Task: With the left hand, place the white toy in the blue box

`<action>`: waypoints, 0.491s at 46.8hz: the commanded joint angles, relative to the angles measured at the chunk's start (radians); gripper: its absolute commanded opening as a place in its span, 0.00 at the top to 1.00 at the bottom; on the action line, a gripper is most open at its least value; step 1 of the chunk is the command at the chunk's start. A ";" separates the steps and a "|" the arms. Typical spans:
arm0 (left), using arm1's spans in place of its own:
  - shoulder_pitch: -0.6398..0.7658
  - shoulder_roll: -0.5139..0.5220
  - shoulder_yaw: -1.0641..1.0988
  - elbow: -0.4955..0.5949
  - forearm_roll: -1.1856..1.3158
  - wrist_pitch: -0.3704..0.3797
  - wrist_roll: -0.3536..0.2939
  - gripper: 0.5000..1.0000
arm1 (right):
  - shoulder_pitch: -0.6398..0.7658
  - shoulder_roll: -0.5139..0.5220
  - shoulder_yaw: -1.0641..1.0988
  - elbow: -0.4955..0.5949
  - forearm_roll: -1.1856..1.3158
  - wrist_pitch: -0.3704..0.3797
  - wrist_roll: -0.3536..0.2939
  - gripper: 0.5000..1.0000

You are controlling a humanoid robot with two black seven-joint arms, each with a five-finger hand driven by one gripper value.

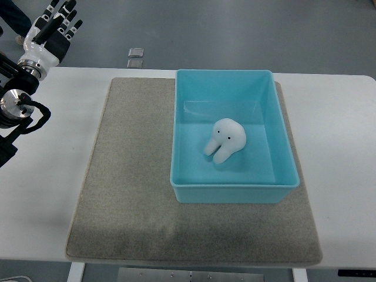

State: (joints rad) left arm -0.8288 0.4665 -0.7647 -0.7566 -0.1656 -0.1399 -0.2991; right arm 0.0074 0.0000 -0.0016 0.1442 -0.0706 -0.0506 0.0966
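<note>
A white tooth-shaped toy point(225, 139) with two black dot eyes lies inside the blue box point(194, 176), near its middle. The box stands on the right half of a grey mat point(132, 176). My left hand point(56, 26) is raised at the top left corner, beyond the table's far edge, well away from the box. Its fingers are spread and hold nothing. The right arm does not show.
The mat lies on a white table point(341, 153). My left arm's black joints and cables point(17, 108) hang over the table's left edge. Two small metal floor plates point(136, 57) sit beyond the far edge.
</note>
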 commanded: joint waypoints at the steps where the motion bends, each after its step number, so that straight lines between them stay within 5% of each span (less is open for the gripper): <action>1: 0.016 -0.002 -0.013 0.026 0.001 -0.004 0.000 0.01 | 0.000 0.000 0.000 0.000 0.000 0.000 0.000 0.13; 23: 0.097 -0.003 -0.050 0.031 0.002 -0.037 -0.003 0.01 | 0.000 0.000 0.000 0.000 0.000 0.000 0.000 0.13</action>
State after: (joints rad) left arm -0.7422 0.4639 -0.8074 -0.7256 -0.1639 -0.1751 -0.3022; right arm 0.0077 0.0000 -0.0015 0.1444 -0.0706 -0.0506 0.0966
